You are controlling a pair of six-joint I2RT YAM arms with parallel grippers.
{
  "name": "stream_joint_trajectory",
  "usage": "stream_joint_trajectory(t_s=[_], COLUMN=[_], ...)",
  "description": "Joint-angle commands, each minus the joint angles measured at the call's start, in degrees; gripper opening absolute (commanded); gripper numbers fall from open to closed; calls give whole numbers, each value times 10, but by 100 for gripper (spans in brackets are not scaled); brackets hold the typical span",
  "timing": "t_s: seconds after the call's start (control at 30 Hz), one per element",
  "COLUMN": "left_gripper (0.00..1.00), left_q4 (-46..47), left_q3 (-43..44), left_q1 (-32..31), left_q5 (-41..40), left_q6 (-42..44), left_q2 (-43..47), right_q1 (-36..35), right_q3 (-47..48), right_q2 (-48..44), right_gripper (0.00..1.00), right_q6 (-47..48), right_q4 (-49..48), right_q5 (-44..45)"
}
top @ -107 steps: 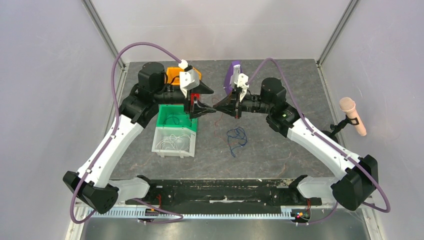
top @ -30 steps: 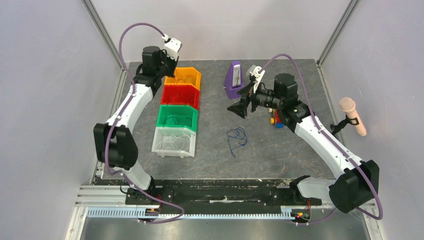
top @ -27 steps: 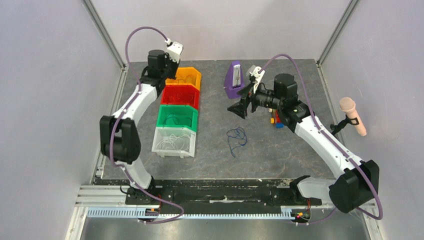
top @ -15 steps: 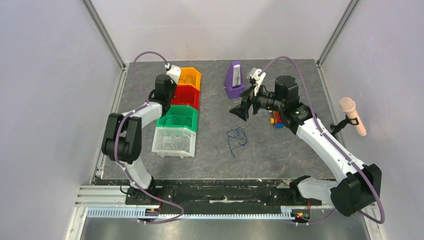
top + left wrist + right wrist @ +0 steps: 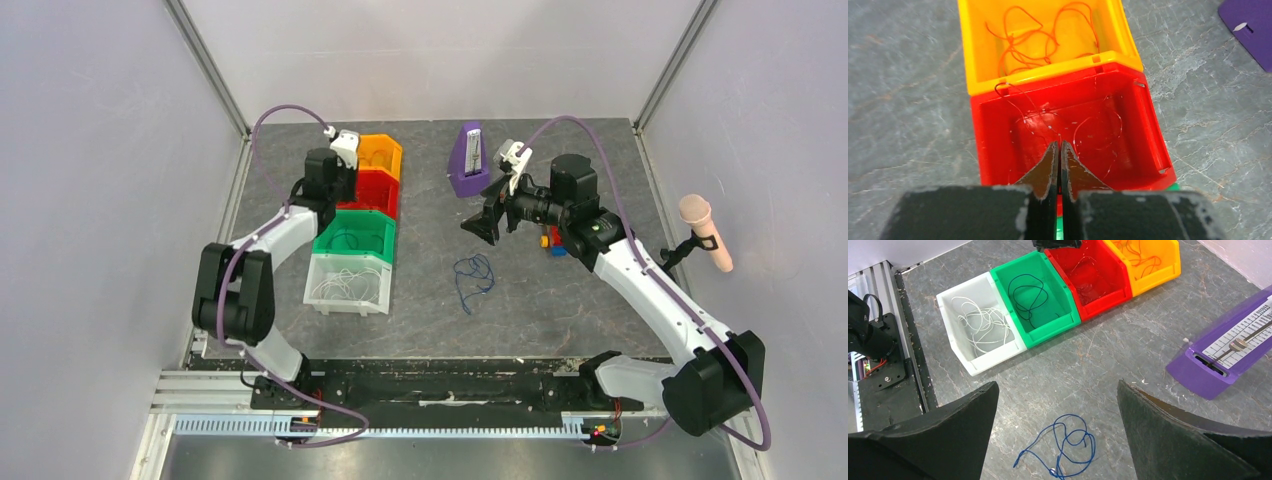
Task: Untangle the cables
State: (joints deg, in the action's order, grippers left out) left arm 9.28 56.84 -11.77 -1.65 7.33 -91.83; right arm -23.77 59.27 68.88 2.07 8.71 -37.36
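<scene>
A loose blue cable (image 5: 472, 280) lies in loops on the grey table, below my open right gripper (image 5: 1057, 385), which hovers high with nothing between its fingers. My left gripper (image 5: 1058, 145) hangs over the red bin (image 5: 1148, 125), its jaws pressed shut. A thin red cable (image 5: 1023, 102) runs from the bin's back rim right up to the tips, and more red strands lie on the bin floor. Other cables rest sorted: orange cables (image 5: 1043, 35) in the orange bin, a dark cable (image 5: 1030, 292) in the green bin, white cables (image 5: 980, 320) in the white bin.
The bins stand in a row on the left: orange bin (image 5: 375, 150), red, green bin (image 5: 330, 225), white bin (image 5: 318, 298). A purple metronome (image 5: 468, 160) stands at the back centre. Small coloured blocks (image 5: 550, 243) lie under the right arm. A microphone (image 5: 706, 232) stands far right.
My left arm has swung in from the back left and come down over the red bin, jaws now shut. The right arm has moved a short way and opened its gripper, and the blue cable lies as before.
</scene>
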Motion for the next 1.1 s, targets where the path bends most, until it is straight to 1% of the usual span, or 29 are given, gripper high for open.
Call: stream_joint_trajectory(t_s=[0.0,0.17,0.43,0.47,0.53,0.7,0.8,0.9,1.07], left_gripper=[2,2,2,2,2,2,2,2,3], left_q4=[-117,-181,-259,-267,-277,-327,-331,-356,-389], left_q3=[90,141,171,180,201,287,315,349,368], left_q1=[2,6,8,8,8,11,14,15,17], left_q5=[30,49,23,19,-17,-59,-57,-54,-55], left_q6=[-105,-195,-296,-302,-311,-330,-334,-339,-335], left_q2=[-56,-98,-141,-152,-174,-245,-272,-301,-335], right_q1=[2,3,4,3,3,4,4,3,3], right_q3=[-5,-4,-11,-11,-11,-1,4,11,19], right_q2=[-15,-19,-27,-27,-27,-27,-26,-24,-22], right_gripper=[91,91,91,91,91,91,91,91,91], right_q6=[11,21,22,21,19,21,24,26,26], right_q4=[-9,2,4,4,5,22,32,39,46], right_q5=[5,12,17,17,17,19,21,24,25])
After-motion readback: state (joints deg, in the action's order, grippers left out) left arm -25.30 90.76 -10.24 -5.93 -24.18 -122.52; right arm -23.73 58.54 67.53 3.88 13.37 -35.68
